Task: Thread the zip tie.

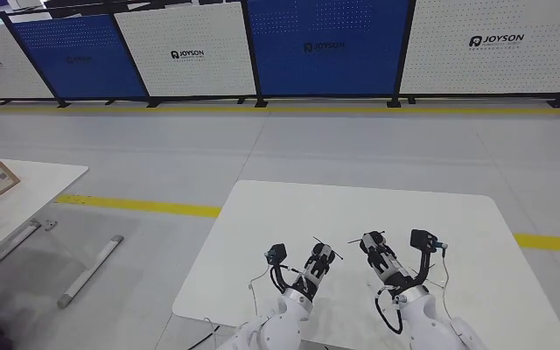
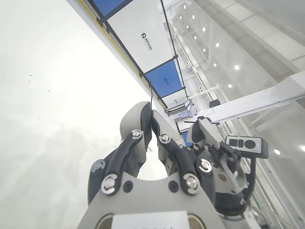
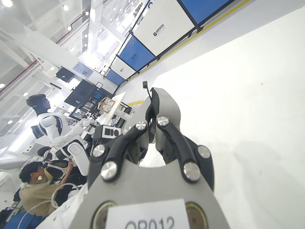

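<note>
A thin black zip tie is held in each gripper above the near part of the white table point(image 1: 289, 219). My left gripper point(image 2: 151, 114) is shut on its tie's pointed tail point(image 2: 151, 94), which sticks out past the fingertips. My right gripper point(image 3: 152, 94) is shut on the other tie, with the small square head point(image 3: 144, 84) poking just beyond its pads. In the top view the left gripper point(image 1: 321, 255) and the right gripper point(image 1: 373, 242) stand side by side, a short gap apart. No tie runs between the grippers. The right gripper point(image 2: 199, 122) also appears beyond the left one.
Bare white tabletop stretches ahead of both grippers to the far edge point(image 1: 367, 188). Another table point(image 1: 35, 188) stands off to the left across the floor. Blue and white pegboard partitions point(image 1: 328, 48) line the back behind a yellow floor line.
</note>
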### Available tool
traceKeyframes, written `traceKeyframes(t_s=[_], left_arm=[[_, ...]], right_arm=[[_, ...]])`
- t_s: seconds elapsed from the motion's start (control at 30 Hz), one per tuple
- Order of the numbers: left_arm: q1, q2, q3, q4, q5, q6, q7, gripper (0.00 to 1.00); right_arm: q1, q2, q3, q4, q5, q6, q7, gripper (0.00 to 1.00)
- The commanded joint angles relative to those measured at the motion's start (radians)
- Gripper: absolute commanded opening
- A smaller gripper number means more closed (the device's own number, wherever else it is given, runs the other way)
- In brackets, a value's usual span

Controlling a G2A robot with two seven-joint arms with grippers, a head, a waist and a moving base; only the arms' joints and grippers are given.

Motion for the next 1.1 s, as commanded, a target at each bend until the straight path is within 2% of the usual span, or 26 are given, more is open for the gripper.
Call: traceKeyframes(t_s=[0.0,0.13,0.3,0.43,0.63,0.73,1.07], left_arm=[[-0.001,-0.001,0.000,0.003,-0.001,-0.001,0.003,0.00],[-0.001,-0.001,0.000,0.003,-0.001,-0.001,0.003,0.00],[-0.001,-0.001,0.000,0.003,-0.001,-0.001,0.003,0.00],[-0.001,-0.001,0.000,0.003,-0.001,-0.001,0.003,0.00],[-0.001,-0.001,0.000,0.003,-0.001,-0.001,0.003,0.00],[-0.001,-0.001,0.000,0.003,-0.001,-0.001,0.003,0.00],[-0.001,-0.001,0.000,0.003,-0.001,-0.001,0.003,0.00]], right_arm=[[0.000,0.000,0.000,0.000,0.000,0.000,0.000,0.00],[-0.013,-0.001,0.010,0.002,0.007,-0.018,-0.003,0.00],[-0.061,0.005,0.072,0.049,0.043,-0.076,0.006,0.00],[-0.081,0.005,0.085,0.083,0.044,-0.119,0.024,0.00],[-0.042,-0.010,0.064,0.178,0.081,-0.168,0.040,0.00],[-0.017,-0.021,0.046,0.221,0.098,-0.164,0.040,0.00],[-0.021,-0.022,0.046,0.217,0.107,-0.172,0.034,0.00]])
